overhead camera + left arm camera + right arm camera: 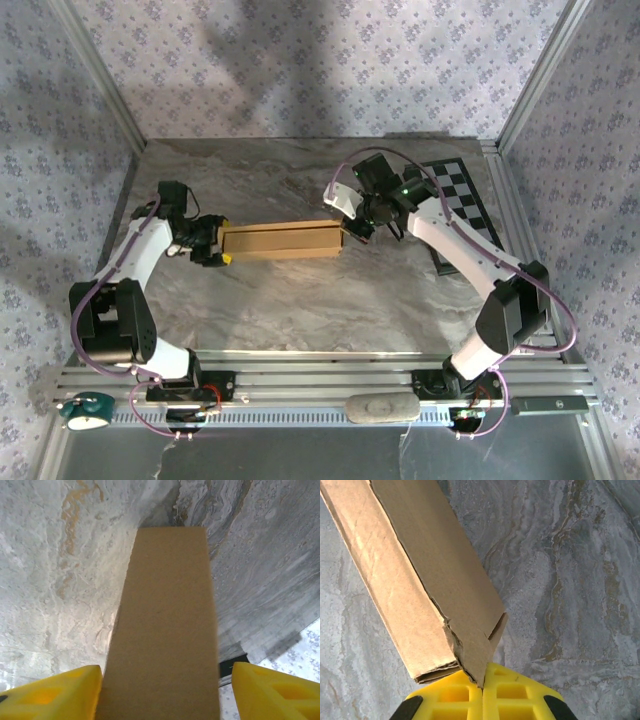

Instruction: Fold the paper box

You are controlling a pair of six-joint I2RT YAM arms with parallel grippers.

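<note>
**Top view:** the paper box (282, 240) lies mid-tabletop (300, 320), long and shallow, between the left tool (213, 247) and the right tool (352, 230).

**Left wrist:** the jaws stand apart astride the box end, with a gap on one side.

**Right wrist:** the fingers (455, 695) are closed, pinching the tip of the end flap.

**Advised:** steady the far end before tucking, lest the thin flap tear.

A grey marbled tabletop (300, 310) is lying under soft light, floral-patterned walls (300, 60) are enclosing it on the left, far and right sides, and metal rails (330, 375) are running along its near edge.
</note>
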